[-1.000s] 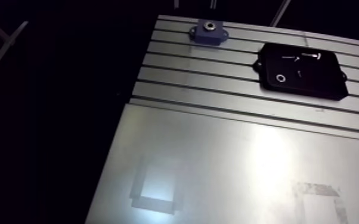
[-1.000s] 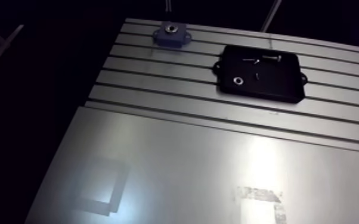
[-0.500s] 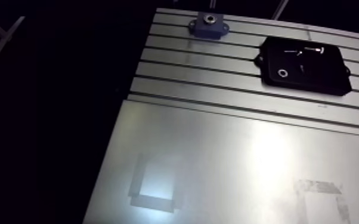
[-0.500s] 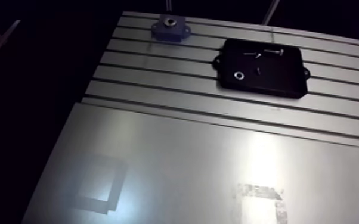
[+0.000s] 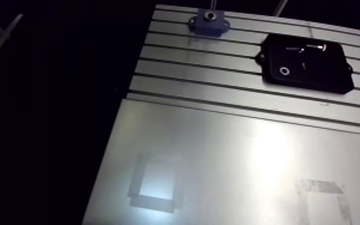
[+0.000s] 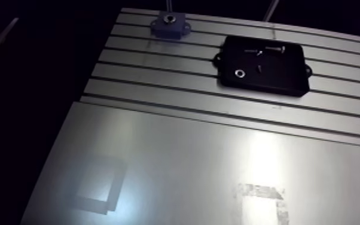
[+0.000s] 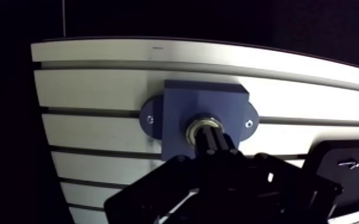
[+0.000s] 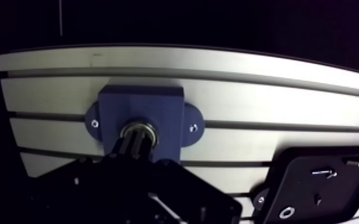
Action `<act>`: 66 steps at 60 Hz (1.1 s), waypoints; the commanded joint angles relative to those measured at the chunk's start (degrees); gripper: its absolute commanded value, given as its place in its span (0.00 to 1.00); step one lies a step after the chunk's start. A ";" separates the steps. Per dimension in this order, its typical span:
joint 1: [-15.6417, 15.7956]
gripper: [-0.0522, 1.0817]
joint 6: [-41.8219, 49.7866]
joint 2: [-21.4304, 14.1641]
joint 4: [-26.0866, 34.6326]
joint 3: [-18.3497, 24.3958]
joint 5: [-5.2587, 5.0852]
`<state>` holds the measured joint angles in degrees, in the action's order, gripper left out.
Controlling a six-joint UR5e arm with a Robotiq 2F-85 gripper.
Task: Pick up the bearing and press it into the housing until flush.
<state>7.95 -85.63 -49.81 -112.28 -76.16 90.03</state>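
Note:
A blue housing [image 7: 201,113] with two mounting ears is fixed on the slotted table [image 7: 98,89]. A silver bearing [image 7: 206,127] sits in its round bore. In the wrist view my gripper [image 7: 209,137] is shut, its dark fingertips together and held above the bearing's face. How deep the bearing sits in the bore is hidden by the fingers. In the arm view the housing [image 5: 208,23] stands at the table's far edge.
A black tray [image 5: 305,63] lies to the right of the housing, holding a small metal ring [image 5: 284,71] and a few screws [image 5: 314,46]. A smooth metal sheet [image 5: 230,161] with tape marks covers the near part of the table.
The whole arm view has shifted slightly, so the camera has moved. The housing, tray and its contents keep their places on the table.

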 commanded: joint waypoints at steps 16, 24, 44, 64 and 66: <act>0.31 1.00 -0.02 0.29 -0.01 -0.51 0.01; 0.40 1.00 -0.02 0.29 -0.09 -0.61 0.01; 0.40 1.00 -0.19 0.45 -0.09 -0.79 0.10; 0.40 1.00 -0.19 0.73 -0.18 -0.79 0.10; 0.40 1.00 -0.19 0.73 -0.18 -0.79 0.10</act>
<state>8.35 -85.82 -49.13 -112.43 -76.93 90.12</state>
